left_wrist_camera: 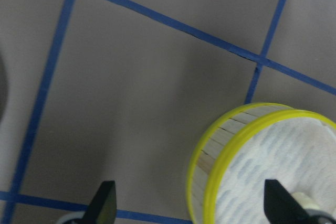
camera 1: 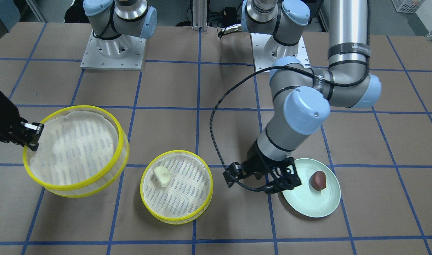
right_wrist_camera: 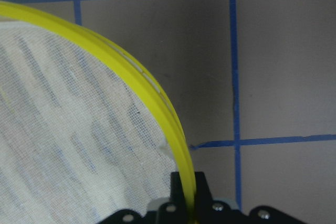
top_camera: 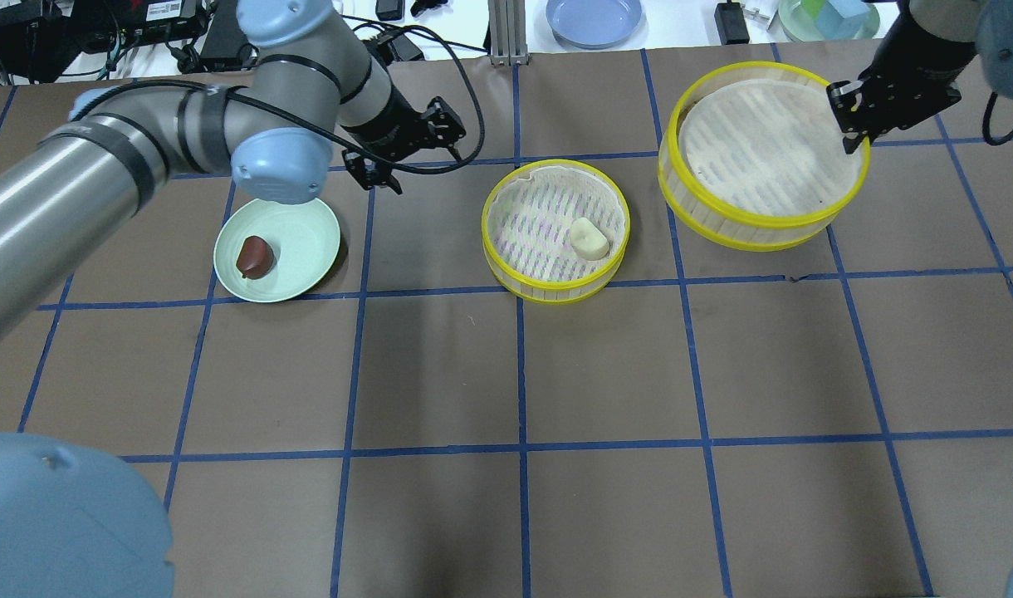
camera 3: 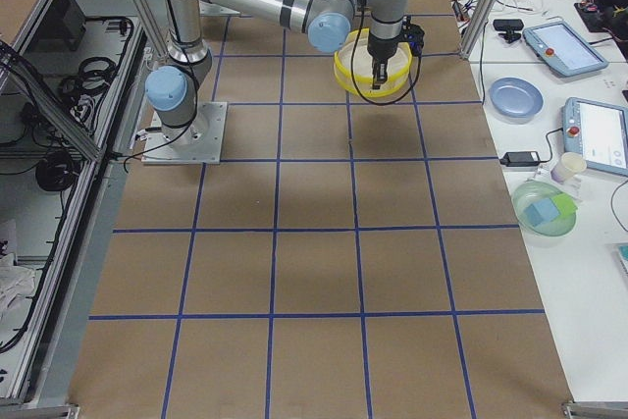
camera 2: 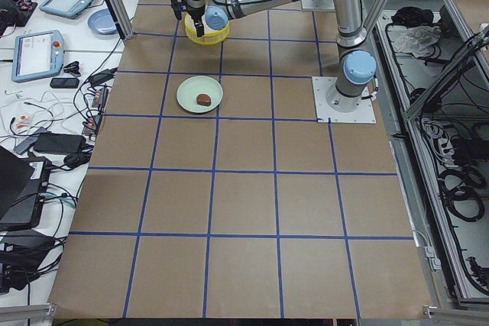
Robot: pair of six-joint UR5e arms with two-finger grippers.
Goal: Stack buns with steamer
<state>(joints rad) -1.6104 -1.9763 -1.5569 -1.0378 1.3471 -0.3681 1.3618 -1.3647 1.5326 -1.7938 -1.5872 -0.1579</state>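
Note:
The pale cream bun (camera 1: 162,176) (top_camera: 589,238) lies in the small yellow-rimmed steamer (camera 1: 173,216) (top_camera: 548,286) (left_wrist_camera: 247,145). The dark reddish-brown bun (camera 1: 318,180) (top_camera: 254,256) (camera 2: 203,99) lies on the pale green plate (camera 1: 315,205) (top_camera: 307,241). My left gripper (camera 1: 255,183) (top_camera: 417,164) (left_wrist_camera: 191,208) is open and empty, between the plate and the small steamer. My right gripper (camera 1: 32,136) (top_camera: 851,124) (right_wrist_camera: 186,200) is shut on the rim of the large, cloth-lined steamer (camera 1: 78,191) (top_camera: 747,228) (right_wrist_camera: 131,72) and holds it tilted above the table.
The two arm bases (camera 1: 113,49) stand at the robot's side of the table. A blue plate (top_camera: 594,17) and a green bowl (top_camera: 830,17) sit on the bench beyond the far edge. A black cable (camera 1: 216,117) loops from my left wrist.

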